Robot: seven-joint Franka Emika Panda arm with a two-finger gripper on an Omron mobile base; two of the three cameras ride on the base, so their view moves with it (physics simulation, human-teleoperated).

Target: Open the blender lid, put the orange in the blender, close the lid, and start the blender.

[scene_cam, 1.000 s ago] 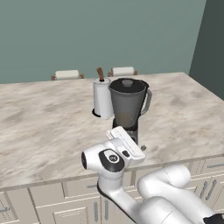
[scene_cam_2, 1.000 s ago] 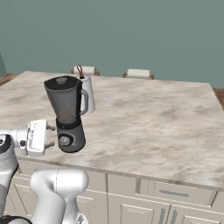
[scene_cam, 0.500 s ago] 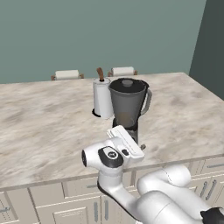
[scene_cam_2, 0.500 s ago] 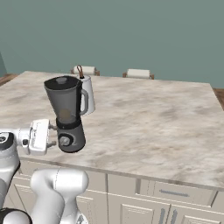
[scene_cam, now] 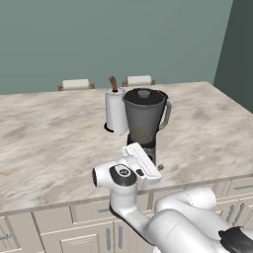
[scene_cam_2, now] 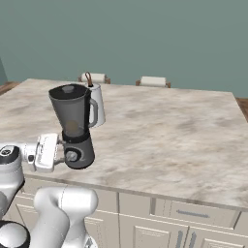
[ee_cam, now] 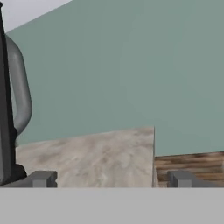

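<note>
The blender [scene_cam: 144, 122] [scene_cam_2: 74, 126] stands near the counter's front edge, and its jar handle [ee_cam: 19, 94] shows at the left of the hand view. The dark blender lid [scene_cam: 144, 93] [scene_cam_2: 68, 89] sits on the jar's rim. Low inside the translucent jar there is a faint orange shape [scene_cam_2: 72, 127], likely the orange. My gripper [scene_cam_2: 60, 149] [ee_cam: 112, 179] is level with the blender's base, just to the side of the silver knob [scene_cam_2: 72, 156]. It is open, with its fingertips [ee_cam: 42, 178] wide apart and nothing between them.
A white paper-towel roll [scene_cam: 116, 111] [scene_cam_2: 97, 102] stands right behind the blender. Two chair backs [scene_cam: 75, 84] [scene_cam: 138, 80] rise beyond the marble counter [scene_cam: 54, 138]. In the hand view, wooden floor [ee_cam: 192, 164] lies past the counter's end.
My hand has crept a little closer to the blender's base. The jaws stayed wide apart, and the blender and lid have not moved.
</note>
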